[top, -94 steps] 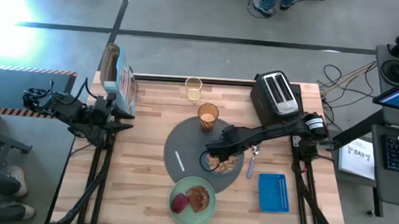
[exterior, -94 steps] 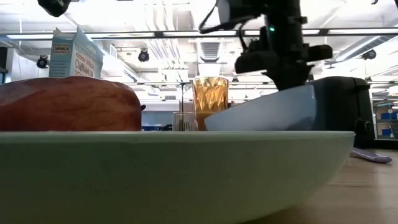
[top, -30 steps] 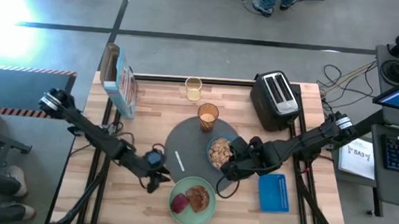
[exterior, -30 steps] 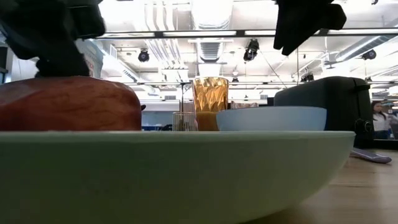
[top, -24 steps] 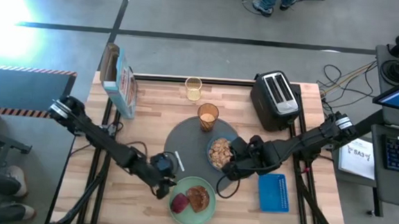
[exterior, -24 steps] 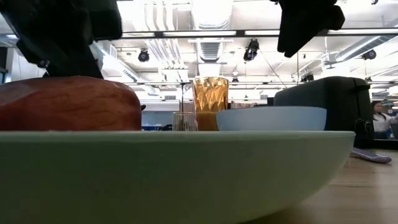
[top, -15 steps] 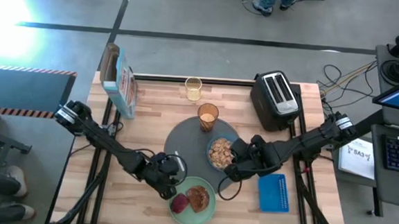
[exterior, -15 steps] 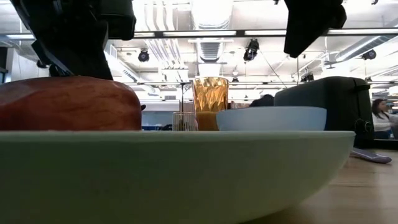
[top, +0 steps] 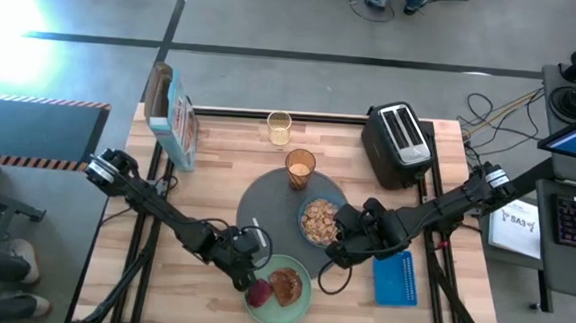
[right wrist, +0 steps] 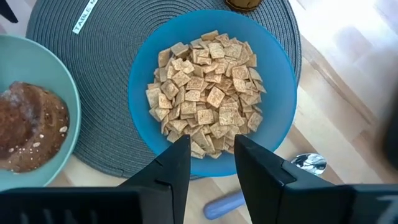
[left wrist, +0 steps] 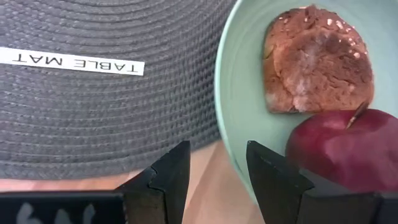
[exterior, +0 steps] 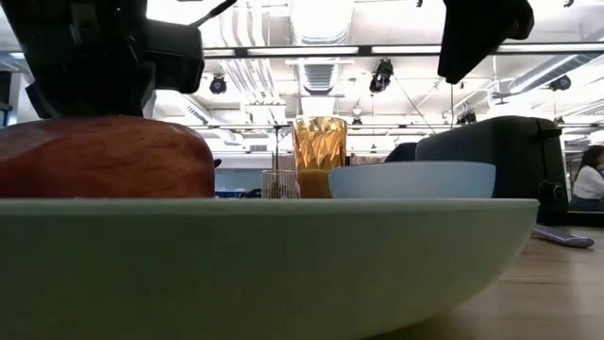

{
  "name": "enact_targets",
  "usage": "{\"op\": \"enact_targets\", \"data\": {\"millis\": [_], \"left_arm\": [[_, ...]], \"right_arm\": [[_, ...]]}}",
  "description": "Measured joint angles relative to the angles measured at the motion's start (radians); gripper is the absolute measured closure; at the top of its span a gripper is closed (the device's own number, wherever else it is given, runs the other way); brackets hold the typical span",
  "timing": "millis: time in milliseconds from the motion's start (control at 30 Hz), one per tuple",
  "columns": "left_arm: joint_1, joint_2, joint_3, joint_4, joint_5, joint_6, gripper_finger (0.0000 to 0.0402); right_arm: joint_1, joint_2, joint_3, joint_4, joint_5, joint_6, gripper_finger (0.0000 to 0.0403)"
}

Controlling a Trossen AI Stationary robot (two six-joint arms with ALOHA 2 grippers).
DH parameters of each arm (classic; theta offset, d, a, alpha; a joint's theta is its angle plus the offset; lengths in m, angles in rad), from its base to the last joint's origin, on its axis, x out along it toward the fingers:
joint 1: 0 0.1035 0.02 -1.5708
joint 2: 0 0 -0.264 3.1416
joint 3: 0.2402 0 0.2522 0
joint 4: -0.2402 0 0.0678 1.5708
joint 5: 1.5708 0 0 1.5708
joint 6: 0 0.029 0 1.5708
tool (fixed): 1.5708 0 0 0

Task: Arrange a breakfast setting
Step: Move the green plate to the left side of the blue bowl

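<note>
The round dark-grey mat (top: 270,213) carries the blue bowl (top: 316,221) of brown cereal (right wrist: 208,93) and the amber tumbler (top: 300,168). The pale-green plate (top: 298,300) rests on the table at the mat's near edge, with the toast slice (left wrist: 314,59) and red fruit (left wrist: 348,149) on it. The spoon (right wrist: 309,163) lies right of the bowl. My left gripper (top: 253,269) is open above the plate's left rim (left wrist: 225,118); the rim lies between its fingers (left wrist: 173,171), and no touch shows. My right gripper (top: 339,245) is open and empty over the bowl's near-right rim.
A black-and-silver toaster (top: 400,134) stands at the far right. A blue slotted basket (top: 394,278) lies near the right arm. A cereal box (top: 173,122) stands at the far left, and a small clear glass (top: 279,128) at the far edge.
My left gripper has moved toward the table's right edge, along the mat's near-left edge to the plate's left rim. The bowl, tilted in my right gripper before, now sits level on the mat; the plate and tumbler have stayed where they were.
</note>
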Motion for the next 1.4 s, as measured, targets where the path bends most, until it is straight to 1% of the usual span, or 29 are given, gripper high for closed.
{"op": "enact_targets", "data": {"millis": [233,400,567,933,1200,1400], "left_arm": [[0.000,0.007,0.000,0.014,0.012,0.002,0.0261],[0.000,0.007,0.000,0.018,0.062,-0.007,0.0274],[0.000,0.007,0.000,0.021,0.091,-0.023,0.0307],[0.006,0.007,0.000,0.048,0.093,-0.034,0.0395],[0.028,0.007,0.000,0.044,0.086,-0.011,0.0401],[0.089,0.007,0.000,0.021,0.087,0.055,0.0401]], "right_arm": [[0.004,0.000,0.000,0.002,0.022,0.002,0.0293],[0.004,0.000,0.000,0.003,0.023,0.001,0.0292],[0.004,0.000,0.000,0.003,0.023,-0.001,0.0293],[0.004,0.000,0.000,0.002,0.023,-0.010,0.0296],[0.004,0.000,0.000,0.002,0.023,-0.020,0.0300],[0.004,0.000,0.000,0.001,0.023,-0.021,0.0300]]}}
